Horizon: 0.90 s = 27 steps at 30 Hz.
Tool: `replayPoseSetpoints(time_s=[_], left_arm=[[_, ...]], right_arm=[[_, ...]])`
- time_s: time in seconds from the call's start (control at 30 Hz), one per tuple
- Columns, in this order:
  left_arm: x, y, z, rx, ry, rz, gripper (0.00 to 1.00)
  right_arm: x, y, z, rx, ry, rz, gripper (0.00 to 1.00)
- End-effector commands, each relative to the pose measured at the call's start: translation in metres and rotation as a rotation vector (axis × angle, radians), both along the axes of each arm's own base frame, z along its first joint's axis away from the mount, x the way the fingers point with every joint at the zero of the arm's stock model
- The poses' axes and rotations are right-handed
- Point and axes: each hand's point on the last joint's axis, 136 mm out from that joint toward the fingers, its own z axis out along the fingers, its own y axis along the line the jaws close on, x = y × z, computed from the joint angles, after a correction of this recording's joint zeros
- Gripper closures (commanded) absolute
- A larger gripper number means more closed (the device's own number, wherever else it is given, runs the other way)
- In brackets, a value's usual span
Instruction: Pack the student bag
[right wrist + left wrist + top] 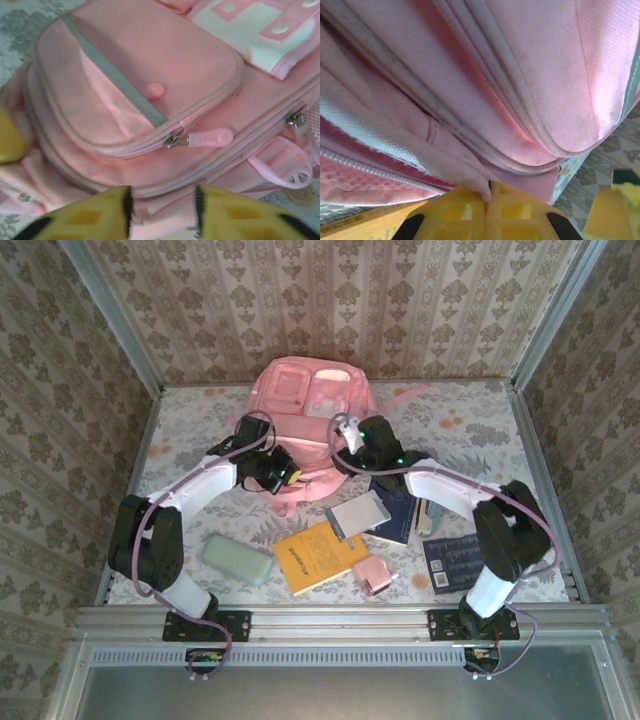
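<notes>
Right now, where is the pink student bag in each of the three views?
Top external: student bag at the far middle of the floral table cover.
Left wrist: its pink seams, upper frame.
Right wrist: its zipped pocket, centre.
Shared landmark: that floral cover.

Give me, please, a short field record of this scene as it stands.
bag: student bag, far centre of the table
left gripper: shut, pinching a fold of bag fabric
right gripper: jaws apart astride the bag's edge; grip unclear
outside bag: green case, yellow book, grey booklet, dark blue book, small pink box
</notes>
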Motion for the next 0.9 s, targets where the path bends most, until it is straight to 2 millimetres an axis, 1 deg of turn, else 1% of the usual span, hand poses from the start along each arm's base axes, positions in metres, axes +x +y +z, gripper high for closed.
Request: replayPoseSetpoints(time_s=[0.0,0.03,0.1,0.13,0.17,0.3,0.37,0.47,0.53,0.63,0.87], left_arm=[[0.012,-0.022,0.029,-0.13,-0.031,0.01,1.0],[0.015,-0.023,0.033,-0.138,-0.039,0.015,1.0],[0.017,-0.024,0.038,-0.147,-0.048,0.021,1.0],[0.017,-0.024,0.04,-0.151,-0.053,0.024,1.0],[0.01,-0.034,0.041,-0.155,-0.053,-0.001,1.0],[0.009,-0.035,0.041,-0.165,-0.052,0.01,1.0],[0.009,-0.035,0.041,-0.168,-0.05,0.01,1.0],[0.007,-0.035,0.043,-0.167,-0.051,0.01,1.0],[0.007,-0.035,0.044,-0.164,-0.054,0.011,1.0],[0.007,-0.035,0.047,-0.166,-0.06,0.011,1.0],[0.007,-0.035,0.049,-0.172,-0.061,0.01,1.0]], right_arm=[[-0.028,0.009,0.03,0.209,-0.032,0.037,0.51],[-0.036,0.01,0.029,0.258,-0.016,0.049,0.51],[-0.049,0.014,0.022,0.343,0.031,0.066,0.55],[-0.054,0.02,0.018,0.383,0.064,0.087,0.57],[-0.057,0.025,0.014,0.412,0.091,0.096,0.58],[-0.06,0.045,-0.004,0.442,0.154,0.108,0.57],[-0.06,0.058,-0.009,0.434,0.167,0.117,0.55],[-0.057,0.07,-0.02,0.396,0.172,0.112,0.52],[-0.052,0.072,-0.028,0.364,0.169,0.089,0.51],[-0.045,0.068,-0.039,0.313,0.161,0.044,0.52],[-0.032,0.058,-0.053,0.219,0.15,-0.026,0.57]])
